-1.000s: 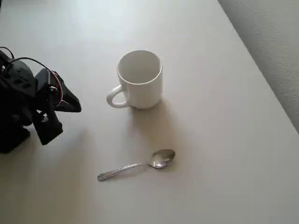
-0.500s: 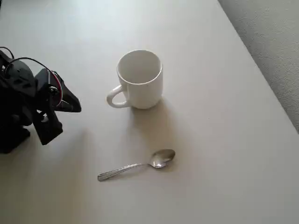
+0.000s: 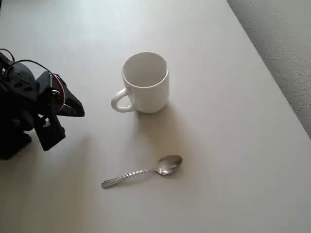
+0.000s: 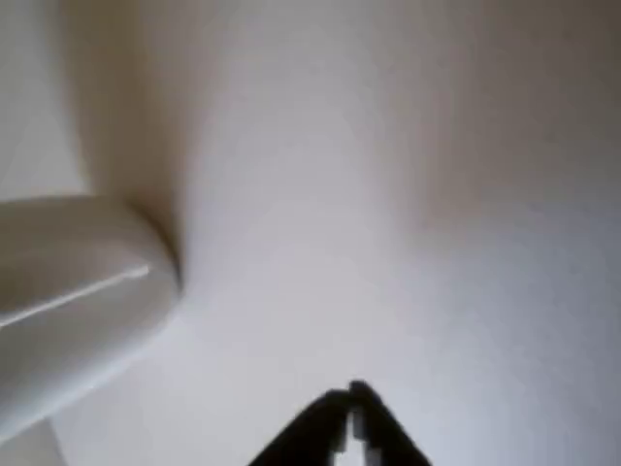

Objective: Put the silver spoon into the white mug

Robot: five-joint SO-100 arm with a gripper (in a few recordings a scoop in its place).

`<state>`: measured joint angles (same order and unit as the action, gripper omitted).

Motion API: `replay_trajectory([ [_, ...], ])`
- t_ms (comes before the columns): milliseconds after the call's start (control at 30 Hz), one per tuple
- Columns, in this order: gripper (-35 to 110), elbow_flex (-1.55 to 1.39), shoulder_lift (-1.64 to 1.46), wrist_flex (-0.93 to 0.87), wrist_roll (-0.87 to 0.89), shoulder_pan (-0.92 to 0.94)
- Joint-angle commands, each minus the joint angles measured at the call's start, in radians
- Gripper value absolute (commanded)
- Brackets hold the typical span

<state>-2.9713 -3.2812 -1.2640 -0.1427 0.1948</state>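
One white mug is standing upright a little above the centre of the overhead view, a plain glossy ceramic cylinder with a white, empty inside and a single loop handle pointing toward the lower left of the frame. It is casting a soft shadow down and to the right across the table. One silver spoon is lying flat below the mug, in the lower middle of the frame and well apart from it; it is a small, shiny metal piece with an oval bowl facing up at its right end and a slim handle running out to the lower left.

The table is showing as a smooth, matte, pale beige surface. Its right edge is running diagonally down the upper right of the frame, and beyond it a grey, finely textured floor is lying.

The black arm is sitting at the left edge of the overhead view, with thin dark cables looping over it and a touch of red at a joint. Its gripper is pointing right, toward the mug but clear of it, and well away from the spoon. In the wrist view the two dark fingertips are meeting at the bottom centre with the jaws closed together and nothing between them, above bare blurred table, with a pale rounded shape, too blurred to name, at the left.
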Motion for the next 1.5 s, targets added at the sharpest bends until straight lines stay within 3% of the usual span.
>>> replay_trajectory([
  [0, -2, 0.0, -0.012, 0.02, 0.008, 0.011],
  [933, 1, 0.008, -0.012, 0.04, -0.02, 0.009],
  [1067, 2, 0.16, -0.012, 0.054, -0.002, 0.1],
  [1167, 11, 0.295, 0.015, 0.06, 0.032, 0.127],
  [1300, 19, 0.514, 0.298, 0.117, 0.12, 0.161],
  [1467, 23, 0.994, 0.988, 0.048, 0.336, 0.264],
])
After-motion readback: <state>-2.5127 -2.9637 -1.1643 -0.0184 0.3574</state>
